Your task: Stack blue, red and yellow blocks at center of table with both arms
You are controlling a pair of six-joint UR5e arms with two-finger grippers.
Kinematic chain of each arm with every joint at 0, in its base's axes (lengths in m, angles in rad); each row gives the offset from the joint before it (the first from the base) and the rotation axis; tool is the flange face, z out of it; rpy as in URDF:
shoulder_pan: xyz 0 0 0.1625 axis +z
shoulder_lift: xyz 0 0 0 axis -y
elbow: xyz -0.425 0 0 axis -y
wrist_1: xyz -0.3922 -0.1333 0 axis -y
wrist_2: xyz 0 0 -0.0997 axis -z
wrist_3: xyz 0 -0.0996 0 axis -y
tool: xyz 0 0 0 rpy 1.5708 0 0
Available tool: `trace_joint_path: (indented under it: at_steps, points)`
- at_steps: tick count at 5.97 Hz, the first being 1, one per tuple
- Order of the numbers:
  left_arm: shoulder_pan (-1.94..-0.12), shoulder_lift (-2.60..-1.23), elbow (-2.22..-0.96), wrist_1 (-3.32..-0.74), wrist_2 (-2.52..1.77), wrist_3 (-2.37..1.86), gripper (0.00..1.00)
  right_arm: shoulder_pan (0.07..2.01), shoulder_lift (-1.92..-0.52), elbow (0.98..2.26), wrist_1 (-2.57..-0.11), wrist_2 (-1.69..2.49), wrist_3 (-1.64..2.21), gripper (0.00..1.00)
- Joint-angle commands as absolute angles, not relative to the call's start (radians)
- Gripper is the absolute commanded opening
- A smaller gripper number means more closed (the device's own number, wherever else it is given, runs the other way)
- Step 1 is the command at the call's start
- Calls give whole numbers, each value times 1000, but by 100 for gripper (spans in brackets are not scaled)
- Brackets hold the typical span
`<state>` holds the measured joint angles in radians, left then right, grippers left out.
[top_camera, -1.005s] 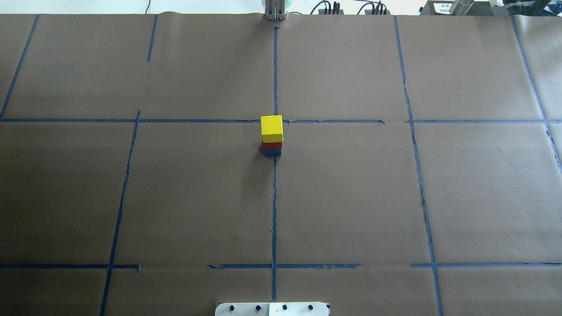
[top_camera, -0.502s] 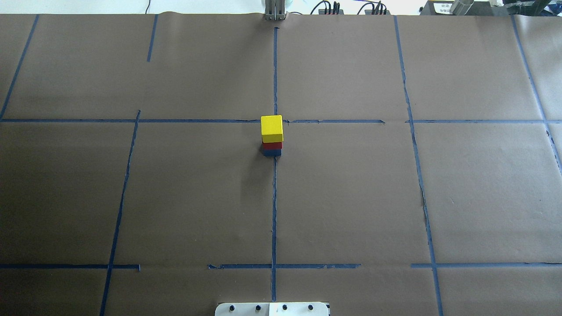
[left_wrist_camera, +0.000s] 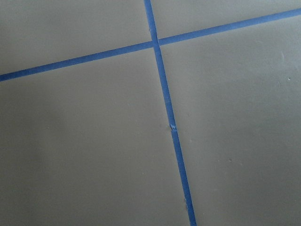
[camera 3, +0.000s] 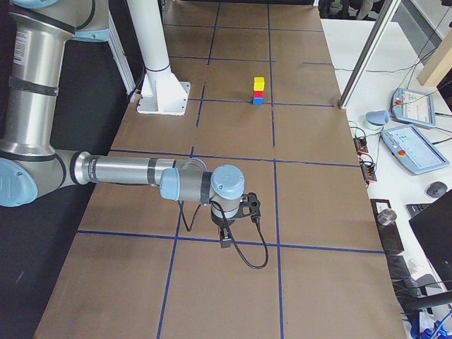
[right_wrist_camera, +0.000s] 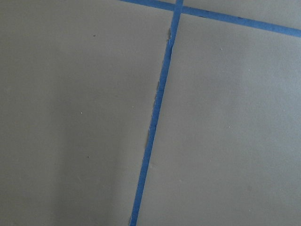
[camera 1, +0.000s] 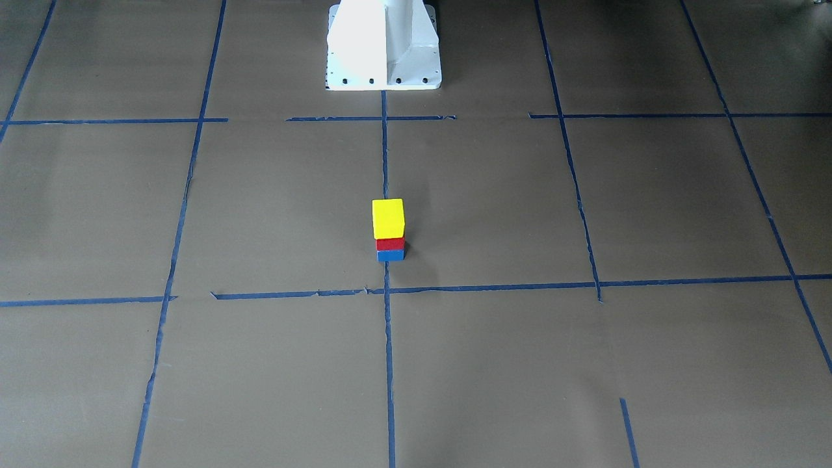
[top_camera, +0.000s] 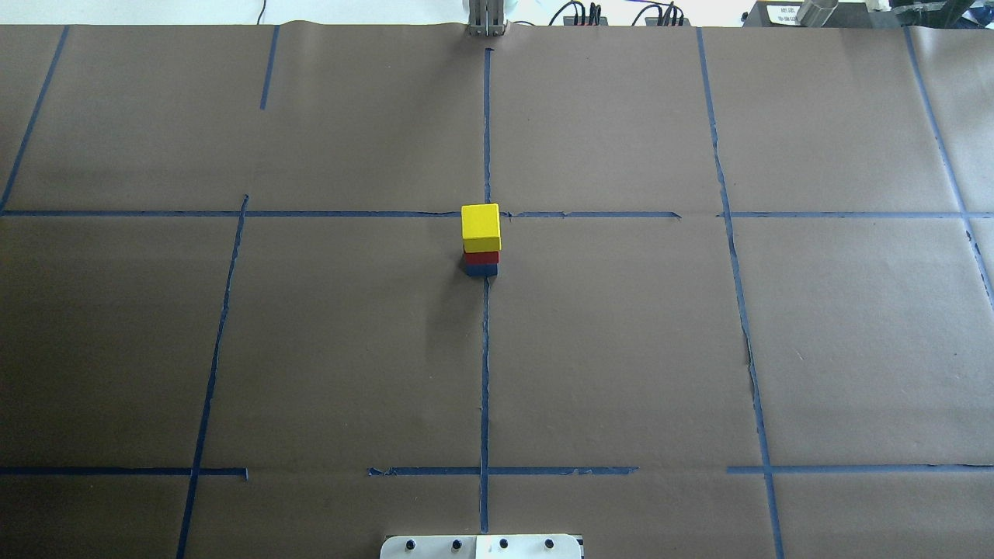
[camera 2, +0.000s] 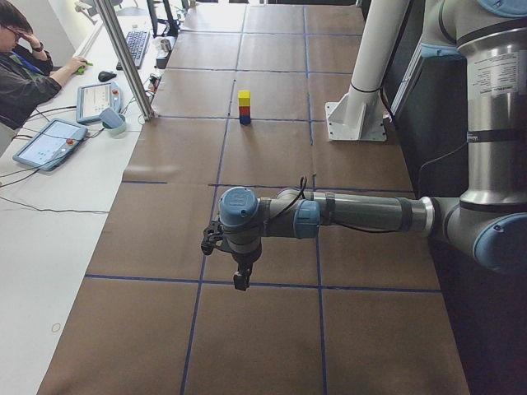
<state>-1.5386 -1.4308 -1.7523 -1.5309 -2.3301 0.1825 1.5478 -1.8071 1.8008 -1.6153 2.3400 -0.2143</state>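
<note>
A stack stands at the table's center: a blue block at the bottom, a red block on it, a yellow block on top. The front view shows the same stack, yellow block uppermost. Nothing touches it. My left gripper shows only in the exterior left view, pointing down over the paper far from the stack; I cannot tell if it is open or shut. My right gripper shows only in the exterior right view, likewise far from the stack; its state cannot be told.
Brown paper with a blue tape grid covers the table. The white robot base stands behind the stack. A metal post, tablets and a seated operator are beside the table. Both wrist views show only paper and tape.
</note>
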Motion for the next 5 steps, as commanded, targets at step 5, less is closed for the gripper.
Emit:
trace_joint_path:
  at_steps: [5]
  points:
    - [-1537, -1430, -1747, -1532, -2330, 183, 100, 1548, -1807, 1801, -1615, 2339, -215, 100]
